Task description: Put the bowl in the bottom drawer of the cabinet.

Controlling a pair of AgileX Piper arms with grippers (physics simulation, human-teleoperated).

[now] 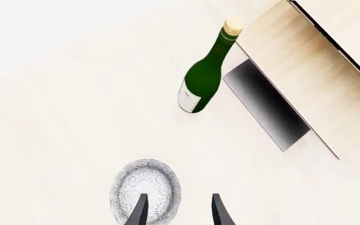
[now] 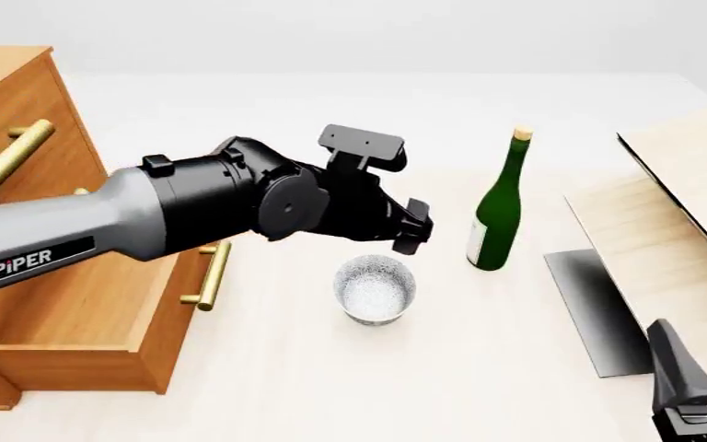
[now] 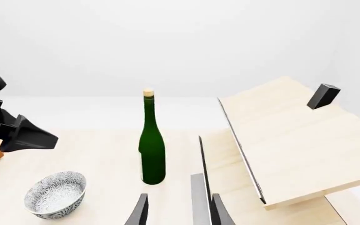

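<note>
The white speckled bowl [image 2: 375,288] stands upright on the table between the cabinet [image 2: 10,101] and a green wine bottle. The bottom drawer [image 2: 84,322] is pulled out towards the bowl, its brass handle [image 2: 213,274] facing it. My left gripper [image 2: 411,236] hovers just above the bowl's far right rim. In the left wrist view it is open [image 1: 178,212], one finger over the bowl [image 1: 146,190] and the other beside it, holding nothing. My right gripper [image 2: 685,387] is low at the near right, open and empty [image 3: 180,213]. The right wrist view also shows the bowl [image 3: 55,194].
The green wine bottle [image 2: 499,207] stands upright right of the bowl. Pale wooden boards [image 2: 666,249] with dark edges lean at the right over a dark grey slab [image 2: 593,308]. An upper drawer handle [image 2: 10,152] sticks out from the cabinet.
</note>
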